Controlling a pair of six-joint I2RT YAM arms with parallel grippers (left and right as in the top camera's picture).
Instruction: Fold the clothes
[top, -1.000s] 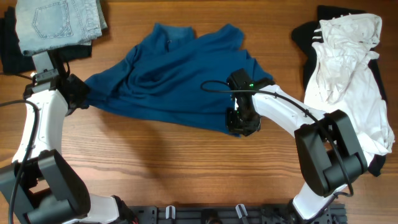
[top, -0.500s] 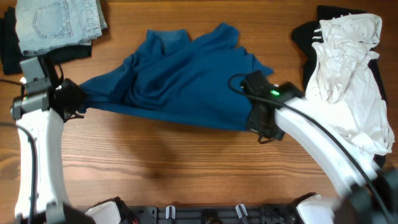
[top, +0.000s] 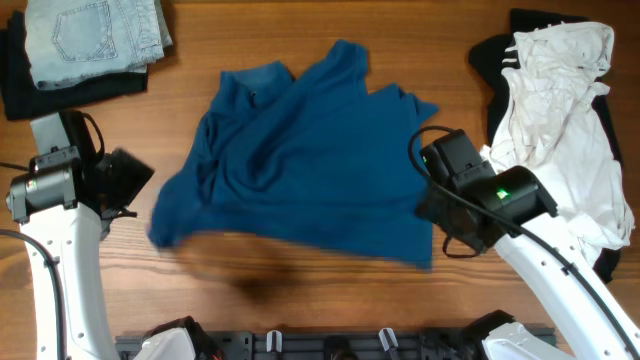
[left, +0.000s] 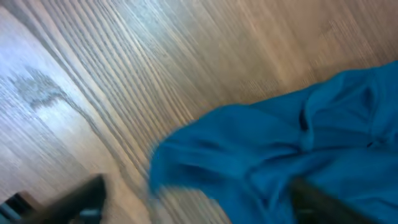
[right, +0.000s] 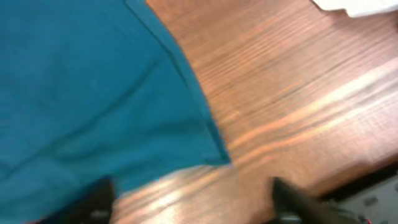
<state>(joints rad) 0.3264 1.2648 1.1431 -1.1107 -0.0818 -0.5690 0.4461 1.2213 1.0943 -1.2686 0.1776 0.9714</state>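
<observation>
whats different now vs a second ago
Both grippers let go of the dark blue T-shirt. The left gripper and right gripper had pinched its two sides and stretched it between them. Now both stand open, drawn back from the cloth. The shirt has dropped and spread wider on the table, its near edge closer to the robot. The pale denim stack and white garment stayed put.

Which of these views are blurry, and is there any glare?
Overhead: sharp, except one smeared corner of the large dark blue T-shirt. Left wrist: soft throughout. Right wrist: soft too, with bright glare streaks on the brown wooden table.
</observation>
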